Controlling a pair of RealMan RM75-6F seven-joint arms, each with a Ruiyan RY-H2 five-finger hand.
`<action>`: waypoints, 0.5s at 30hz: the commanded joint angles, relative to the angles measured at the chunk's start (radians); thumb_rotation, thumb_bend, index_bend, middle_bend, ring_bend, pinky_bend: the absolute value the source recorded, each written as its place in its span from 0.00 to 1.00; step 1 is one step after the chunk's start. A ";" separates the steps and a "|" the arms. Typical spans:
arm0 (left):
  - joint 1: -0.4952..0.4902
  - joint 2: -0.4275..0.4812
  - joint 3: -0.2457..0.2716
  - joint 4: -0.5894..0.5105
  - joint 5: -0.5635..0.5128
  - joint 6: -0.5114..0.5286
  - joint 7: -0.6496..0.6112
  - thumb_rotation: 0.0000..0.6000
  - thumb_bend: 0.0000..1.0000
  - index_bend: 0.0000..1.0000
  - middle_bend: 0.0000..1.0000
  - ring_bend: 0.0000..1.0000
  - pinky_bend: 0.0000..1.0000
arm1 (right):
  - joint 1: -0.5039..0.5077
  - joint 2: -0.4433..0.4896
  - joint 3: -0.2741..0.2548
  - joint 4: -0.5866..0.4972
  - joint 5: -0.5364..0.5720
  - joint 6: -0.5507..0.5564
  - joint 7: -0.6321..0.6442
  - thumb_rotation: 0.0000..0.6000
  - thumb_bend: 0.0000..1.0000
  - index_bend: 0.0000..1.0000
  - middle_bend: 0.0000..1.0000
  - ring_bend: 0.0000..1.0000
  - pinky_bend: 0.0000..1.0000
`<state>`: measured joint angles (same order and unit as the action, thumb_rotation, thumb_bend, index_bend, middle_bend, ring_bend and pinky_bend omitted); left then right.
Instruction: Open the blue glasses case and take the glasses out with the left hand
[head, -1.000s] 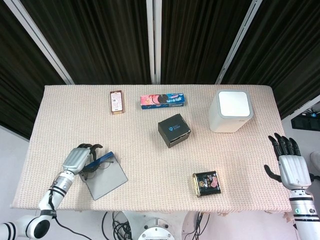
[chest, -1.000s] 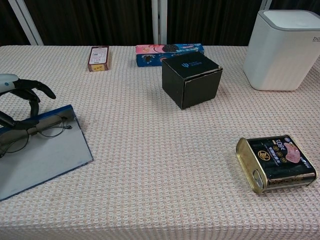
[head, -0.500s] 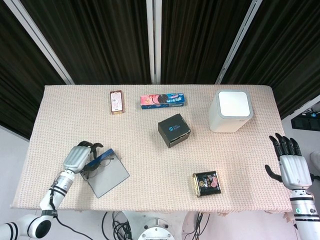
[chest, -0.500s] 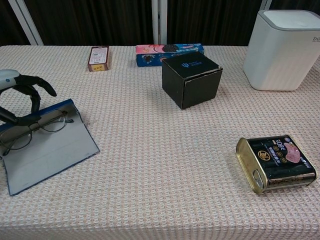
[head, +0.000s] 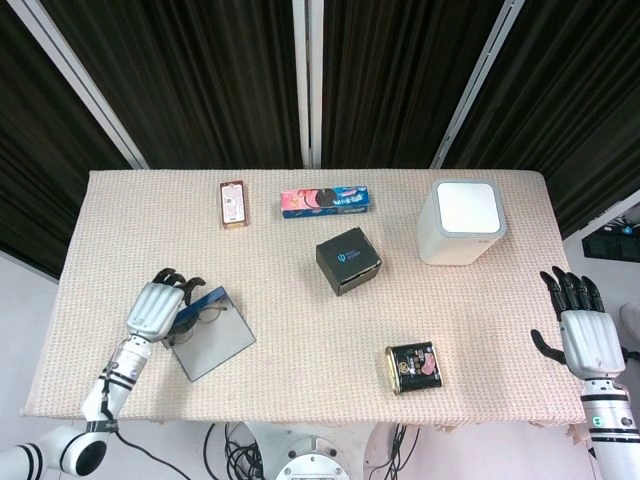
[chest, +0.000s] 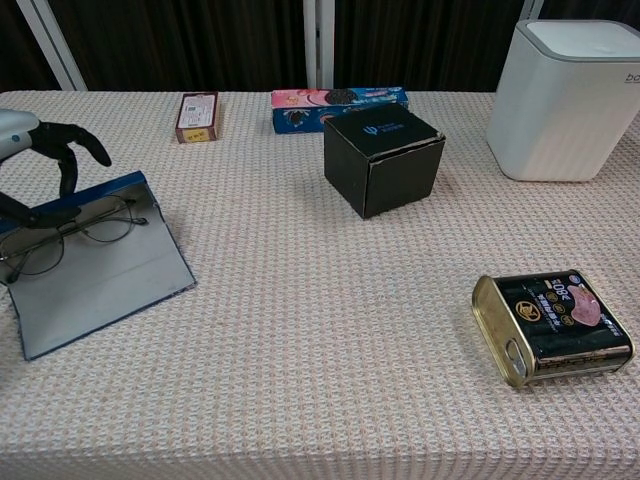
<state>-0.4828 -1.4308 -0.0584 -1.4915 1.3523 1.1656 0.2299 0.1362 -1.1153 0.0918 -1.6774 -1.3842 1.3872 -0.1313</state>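
Here the case is already open, and the step in hand, as I judge it, is getting hold of the glasses. At the far left the left hand (head: 157, 306) curls over the raised blue edge of the glasses case (chest: 95, 270), its dark fingers (chest: 68, 150) arched above that edge; whether they have actually pinched the frame or only rest on the case I cannot tell. The glasses (chest: 72, 236), thin wire with round lenses, lie on the grey inside flap just beside those fingers, near the front-left corner of the table (head: 300, 300). The next move calls for a sure pinch on the frame or a temple, then a lift clear of the case without dragging the light flap along. Further right stand a small brown packet (head: 233, 203), a box of sandwich biscuits (head: 327, 200), a black carton (head: 348, 260), a flat tin (head: 413, 366) and a white container (head: 462, 221), all well apart from the case. At the far right the right hand (head: 582, 335) hangs off the table edge, fingers spread, holding nothing.
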 joint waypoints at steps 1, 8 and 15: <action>0.000 -0.022 0.001 0.030 0.020 0.022 0.038 1.00 0.35 0.28 0.59 0.27 0.18 | -0.001 0.000 0.000 0.000 0.001 0.000 0.000 1.00 0.24 0.00 0.00 0.00 0.00; 0.005 -0.061 0.005 0.087 0.067 0.065 0.070 1.00 0.35 0.29 0.61 0.29 0.18 | 0.000 0.000 0.000 0.004 0.005 -0.003 0.002 1.00 0.24 0.00 0.00 0.00 0.00; 0.003 -0.093 0.001 0.148 0.114 0.108 0.104 1.00 0.35 0.29 0.62 0.30 0.18 | 0.000 -0.001 0.000 0.005 0.006 -0.006 0.003 1.00 0.24 0.00 0.00 0.00 0.00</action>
<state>-0.4793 -1.5117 -0.0567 -1.3637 1.4480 1.2548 0.3214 0.1365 -1.1163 0.0914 -1.6727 -1.3784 1.3816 -0.1287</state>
